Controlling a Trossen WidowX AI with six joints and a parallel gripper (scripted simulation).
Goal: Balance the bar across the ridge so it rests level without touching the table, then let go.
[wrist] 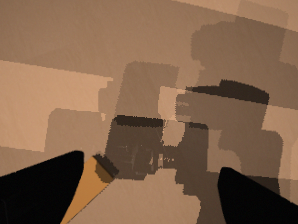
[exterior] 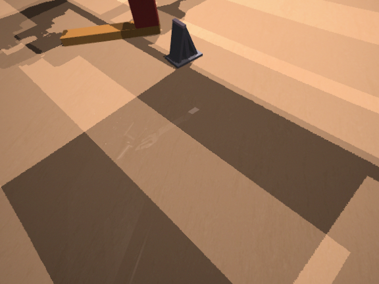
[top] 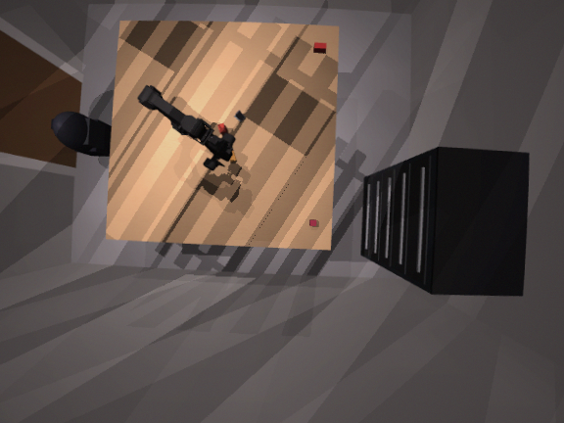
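Note:
The bar is orange (top: 233, 158) (exterior: 95, 33) (wrist: 87, 192) and lies flat on the table, with a dark red block (top: 222, 127) (exterior: 145, 13) standing on one end. The ridge (top: 240, 117) (exterior: 181, 44) is a dark blue-grey wedge-shaped stand with a narrow top and flat base; it stands upright near the block end, apart from the bar, with nothing on it. My gripper (top: 221, 153) (wrist: 151, 168) is open and empty above the table. It hides the bar's middle in the top view. In the wrist view the bar's free end shows beside the left finger, which covers part of it.
A red block (top: 319, 47) lies at the table's top right corner and a small pink cube (top: 313, 223) near its lower right corner. A black slatted cabinet (top: 480, 220) stands off the table to the right. A dark rounded object (top: 73, 129) is at the left edge.

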